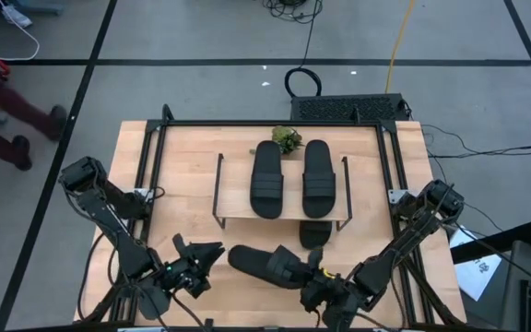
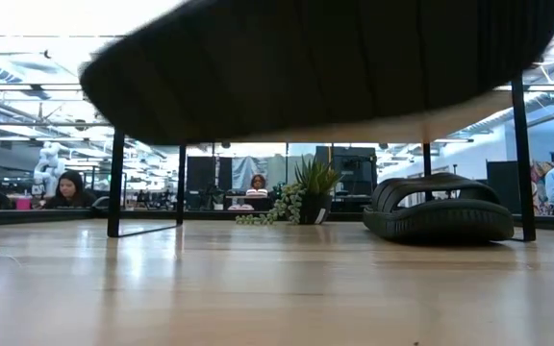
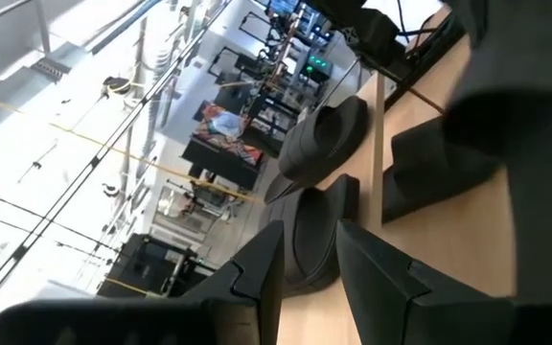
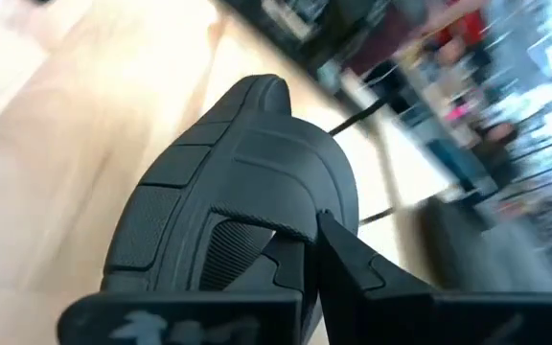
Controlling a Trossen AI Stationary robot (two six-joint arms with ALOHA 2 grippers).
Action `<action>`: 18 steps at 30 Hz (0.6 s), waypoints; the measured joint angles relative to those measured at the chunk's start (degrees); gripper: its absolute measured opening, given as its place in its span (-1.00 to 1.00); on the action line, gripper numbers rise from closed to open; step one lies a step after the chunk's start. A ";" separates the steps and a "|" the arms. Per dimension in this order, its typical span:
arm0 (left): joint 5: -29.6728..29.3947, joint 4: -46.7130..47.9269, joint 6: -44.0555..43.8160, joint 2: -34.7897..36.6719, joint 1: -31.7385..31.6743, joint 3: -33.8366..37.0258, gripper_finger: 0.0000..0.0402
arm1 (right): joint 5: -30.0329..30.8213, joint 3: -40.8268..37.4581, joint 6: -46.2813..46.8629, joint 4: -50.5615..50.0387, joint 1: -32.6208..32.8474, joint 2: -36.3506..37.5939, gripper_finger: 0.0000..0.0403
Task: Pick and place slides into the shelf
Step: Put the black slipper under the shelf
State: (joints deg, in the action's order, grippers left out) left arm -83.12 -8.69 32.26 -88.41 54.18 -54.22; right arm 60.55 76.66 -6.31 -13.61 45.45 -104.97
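Observation:
Two black slides lie side by side on the shelf's wood top board. A third slide rests flat on the table under the shelf. The fourth slide hangs over the table's near edge, its sole filling the top of the low view. My right gripper is shut on it. My left gripper stands open just left of that slide's free end, nothing between its fingers. My right gripper holds the fourth slide at the edge of its wide strap, coming from the table's right side. One finger lies on the strap's outside; the other is hidden by the strap. The slide is lifted clear of the table and lies along the near edge.
A small green plant stands behind the shelf. The shelf's thin black legs stand on the table. The table's black frame runs round the board. A person walks at the far left; other people sit beyond the table.

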 joint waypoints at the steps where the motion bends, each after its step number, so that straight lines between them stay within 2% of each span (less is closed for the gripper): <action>1: 0.01 0.03 0.07 0.14 0.20 0.00 -0.46 | -2.00 0.00 2.75 -1.66 -0.50 -0.16 -1.00; 3: -0.02 -0.09 0.16 0.58 0.65 0.02 -0.46 | -3.30 0.00 7.19 -3.70 -1.47 -1.19 -1.00; 5: -0.02 -0.06 0.16 1.13 0.72 0.02 -0.46 | -0.27 -0.02 8.13 -4.70 -1.85 -2.74 -1.00; 7: -0.01 0.00 0.03 1.88 0.72 0.02 -0.46 | 3.31 -0.07 7.30 -3.64 -2.53 -4.16 -1.00; 13: -0.03 0.02 -1.14 4.15 0.78 0.02 -0.46 | 8.18 0.07 3.52 3.49 -5.29 -8.52 -1.00; 18: 0.01 0.22 -1.48 4.58 1.13 0.04 -0.46 | 11.79 3.79 -0.44 3.67 -6.35 -12.17 -1.00</action>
State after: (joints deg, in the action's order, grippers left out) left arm -83.11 -8.47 30.79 -83.83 55.31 -54.17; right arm 72.34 80.45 -6.75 -9.95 39.11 -117.14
